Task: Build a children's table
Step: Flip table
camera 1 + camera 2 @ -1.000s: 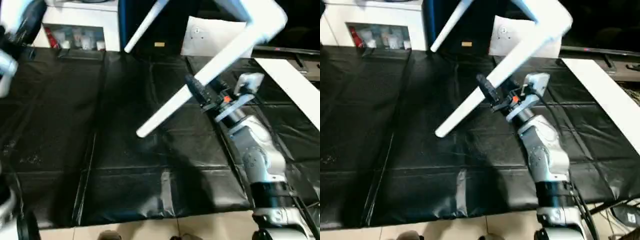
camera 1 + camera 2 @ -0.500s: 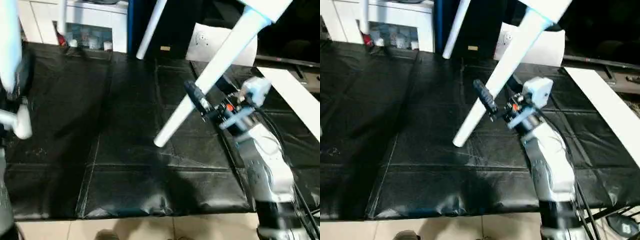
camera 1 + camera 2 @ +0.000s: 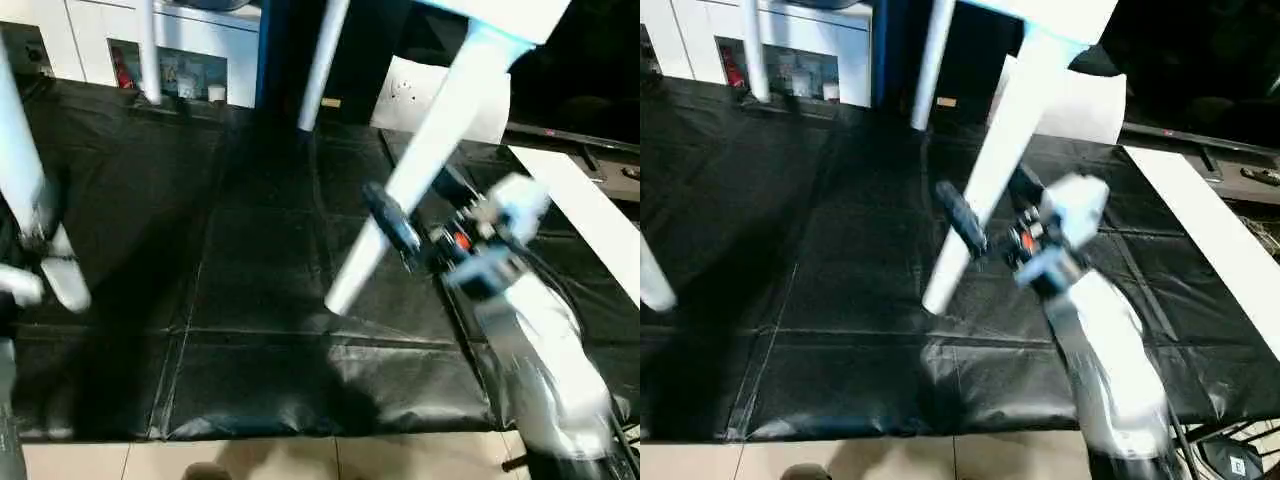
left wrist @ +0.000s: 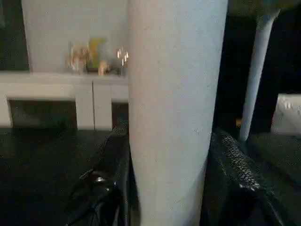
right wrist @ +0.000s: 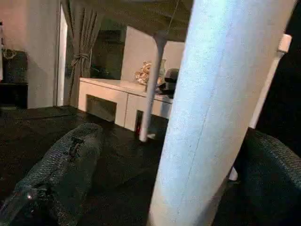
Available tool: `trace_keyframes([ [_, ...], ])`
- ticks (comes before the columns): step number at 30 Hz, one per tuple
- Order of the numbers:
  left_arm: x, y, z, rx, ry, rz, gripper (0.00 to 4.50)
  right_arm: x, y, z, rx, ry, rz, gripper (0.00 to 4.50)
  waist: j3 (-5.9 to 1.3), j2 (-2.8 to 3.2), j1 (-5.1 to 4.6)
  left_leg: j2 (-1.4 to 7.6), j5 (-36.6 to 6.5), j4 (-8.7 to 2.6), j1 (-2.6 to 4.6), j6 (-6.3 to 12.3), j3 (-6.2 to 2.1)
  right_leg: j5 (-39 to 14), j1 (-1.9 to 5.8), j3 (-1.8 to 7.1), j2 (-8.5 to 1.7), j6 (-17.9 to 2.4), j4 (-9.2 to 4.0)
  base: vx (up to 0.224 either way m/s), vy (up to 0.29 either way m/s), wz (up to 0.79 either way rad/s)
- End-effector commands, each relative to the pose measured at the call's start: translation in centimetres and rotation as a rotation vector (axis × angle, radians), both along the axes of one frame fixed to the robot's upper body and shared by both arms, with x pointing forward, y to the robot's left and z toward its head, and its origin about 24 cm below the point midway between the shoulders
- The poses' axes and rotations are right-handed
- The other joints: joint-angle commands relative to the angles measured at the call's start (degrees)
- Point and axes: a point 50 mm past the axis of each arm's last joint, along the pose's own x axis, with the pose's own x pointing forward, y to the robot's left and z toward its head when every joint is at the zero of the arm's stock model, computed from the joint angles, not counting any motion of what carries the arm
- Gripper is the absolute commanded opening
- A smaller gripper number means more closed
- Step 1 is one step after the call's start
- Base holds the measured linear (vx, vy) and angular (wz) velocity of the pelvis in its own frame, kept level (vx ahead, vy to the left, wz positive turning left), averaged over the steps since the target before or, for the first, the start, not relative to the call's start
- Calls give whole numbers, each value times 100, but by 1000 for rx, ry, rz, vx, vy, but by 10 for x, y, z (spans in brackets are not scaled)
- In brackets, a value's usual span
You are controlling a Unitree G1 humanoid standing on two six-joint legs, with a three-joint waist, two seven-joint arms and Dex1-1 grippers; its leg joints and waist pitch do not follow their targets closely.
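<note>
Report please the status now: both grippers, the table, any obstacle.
Left gripper closed around one table leg. Right gripper open, straddling another leg, one finger apart from it. Table held with legs pointing down over the black surface. No obstacle seen.

White legs point(image 3: 420, 170) — black cover point(image 3: 260, 260)

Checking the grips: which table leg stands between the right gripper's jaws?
The slanted near-right leg, running through the right gripper. The left gripper has the near-left leg; the others stand far back.

Table legs point(image 3: 430, 150) between both arms' fingers point(image 5: 61, 174)
</note>
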Motion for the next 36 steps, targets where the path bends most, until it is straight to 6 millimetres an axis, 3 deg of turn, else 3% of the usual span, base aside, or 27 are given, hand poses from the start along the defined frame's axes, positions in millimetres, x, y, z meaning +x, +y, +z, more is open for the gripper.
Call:
trace_keyframes([
  [1,-2,-25,12,43,-60,-122,167,-12,15,1,-16,8,109,450,-255,257,-30,-23,-1881,-523,17,-214,81,-1316,209,190,-164,-271,-483,0,0,0],
  [2,-5,-25,11,45,-56,-117,167,-12,14,1,-17,13,109,450,-241,303,-41,-17,-2045,-537,26,-224,76,-1365,196,186,-157,-273,-508,0,0,0],
  [7,-29,-27,4,32,-21,-75,166,-17,8,-7,-15,74,80,450,-194,302,-66,-20,-2711,-558,57,-204,35,-2375,153,169,-178,-100,-636,0,0,0],
  [10,-39,-31,0,20,0,-82,166,-18,4,-11,-3,119,50,450,-208,288,-72,-12,-2536,-552,46,-191,45,-2043,153,185,-163,-113,-618,0,0,0],
  [12,-43,-29,-1,16,14,-68,222,-18,2,-13,-2,136,26,450,-197,282,-79,-24,-2579,-557,36,-183,44,-2105,149,180,-153,-62,-621,0,0,0],
  [16,-45,-22,0,11,22,-63,245,-21,0,-18,0,162,21,450,-198,299,-74,-36,-2578,-545,44,-179,43,-2200,136,186,-158,14,-640,0,0,0],
  [20,-57,-20,1,-21,18,-114,279,-36,-14,-28,13,213,16,450,-182,304,-68,-20,-2579,-578,1,-172,34,-1989,180,183,-150,-38,-624,0,0,0],
  [21,-63,-20,0,-35,17,-123,279,-42,-18,-29,24,227,28,450,-190,330,-71,-22,-2615,-574,17,-175,32,-1987,177,179,-147,-49,-624,0,0,0],
  [24,-77,-17,-3,-75,40,-115,312,-57,-30,-32,14,248,52,450,-162,312,-83,-8,-2647,-583,-5,-105,47,-1972,193,184,-141,-52,-647,0,0,0],
  [25,-79,-16,-3,-82,45,-106,312,-58,-32,-33,14,252,49,450,-154,367,-87,-6,-2728,-595,2,-108,43,-2064,177,185,-140,-50,-656,0,0,0],
  [26,-81,-15,-4,-93,52,-91,321,-60,-34,-34,18,258,42,450,-132,326,-104,-17,-2919,-576,32,-91,50,-2428,132,175,-140,18,-724,0,0,0],
  [28,-88,-14,-10,-110,91,-60,346,-65,-43,-37,22,272,-13,450,-121,374,-120,-23,-3006,-575,33,-111,27,-2812,122,177,-165,113,-775,0,0,0],
  [29,-89,-17,-17,-138,124,-55,346,-69,-45,-38,16,280,-48,450,-113,337,-126,-23,-3025,-561,35,-112,26,-2974,112,174,-169,168,-800,0,0,0],
  [31,-86,-23,-23,-157,151,-61,346,-71,-44,-38,13,291,-57,450,-93,341,-165,-40,-3166,-549,43,-118,21,-3318,80,154,-149,270,-854,0,0,0],
  [33,-84,-29,-29,-163,176,-73,346,-73,-42,-38,16,303,-55,450,-90,359,-219,-66,-3249,-521,62,-104,-8,-3685,62,114,-139,397,-920,0,0,0],
  [36,-77,-39,-32,-171,190,-103,346,-73,-37,-41,14,339,-61,450,-87,394,-239,-75,-3292,-514,88,-115,-34,-3800,61,91,-137,417,-947,0,0,0],
])
